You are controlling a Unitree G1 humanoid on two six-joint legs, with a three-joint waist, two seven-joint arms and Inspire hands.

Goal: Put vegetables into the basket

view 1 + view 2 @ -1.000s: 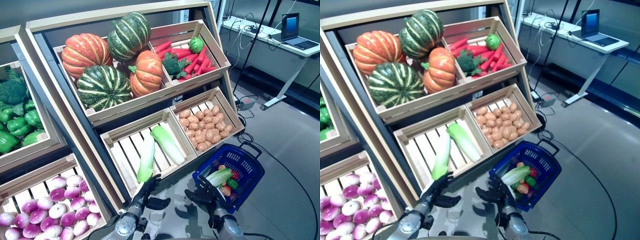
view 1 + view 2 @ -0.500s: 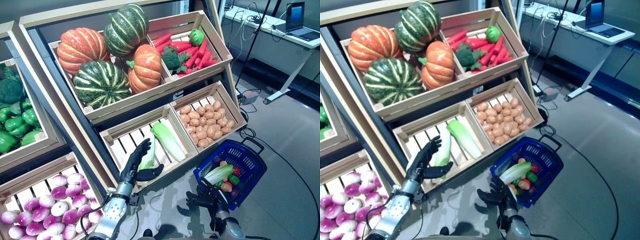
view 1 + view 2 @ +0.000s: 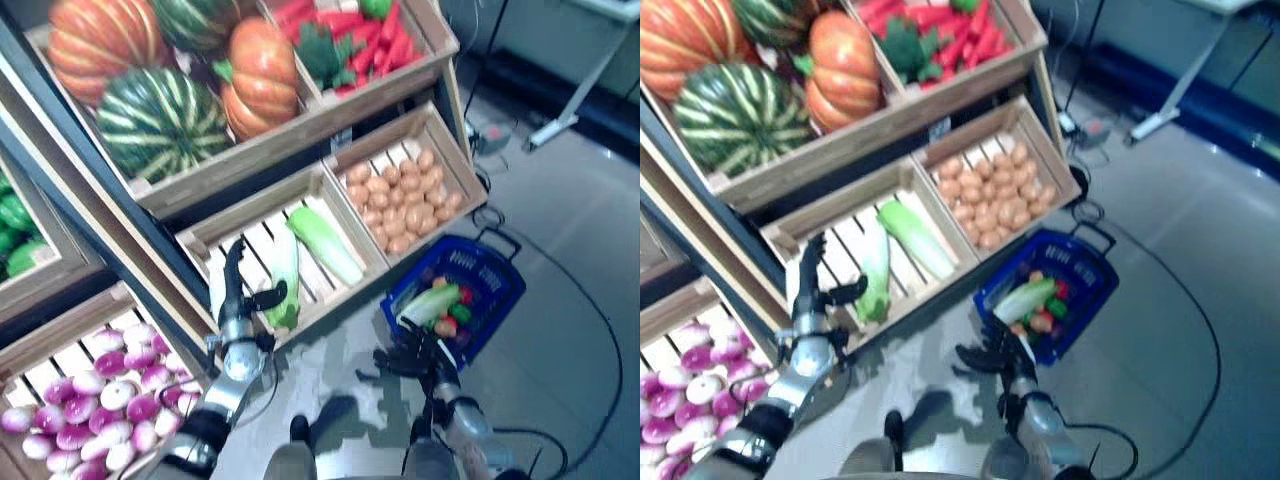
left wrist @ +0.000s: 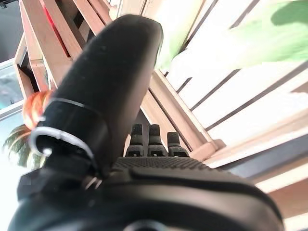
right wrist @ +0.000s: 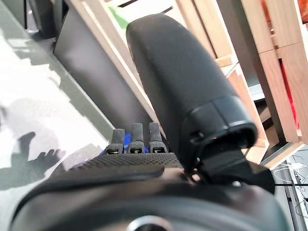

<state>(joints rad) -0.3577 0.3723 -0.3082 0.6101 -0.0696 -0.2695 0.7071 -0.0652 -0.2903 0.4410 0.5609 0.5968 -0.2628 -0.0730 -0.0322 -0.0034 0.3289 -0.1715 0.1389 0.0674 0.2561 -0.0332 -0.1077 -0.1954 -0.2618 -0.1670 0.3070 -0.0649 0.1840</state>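
My left hand (image 3: 238, 285) is open, fingers straight, raised over the front edge of a slatted wooden crate (image 3: 205, 240) on the stand's lower shelf. Its thumb reaches toward a long pale green cabbage (image 3: 284, 275) lying in that crate, right beside the hand. The cabbage also shows past the hand in the left wrist view (image 4: 250, 45). The blue plastic basket (image 3: 497, 282) stands on the floor to the right, with a pale green cabbage (image 3: 430, 303) and small red and green vegetables in it. My right hand (image 3: 415, 357) is open, low beside the basket's near rim.
A second long cabbage (image 3: 326, 245) lies in the same crate. A crate of small brown vegetables (image 3: 403, 195) sits just behind the basket. The tiered wooden stand (image 3: 150, 200) fills the left and top. A grey floor (image 3: 560, 380) spreads to the right, with a desk leg (image 3: 575, 105) far back.
The camera has tipped down and closer. My left hand has risen further over the crate's front edge beside the long cabbage. My right hand stays by the basket.
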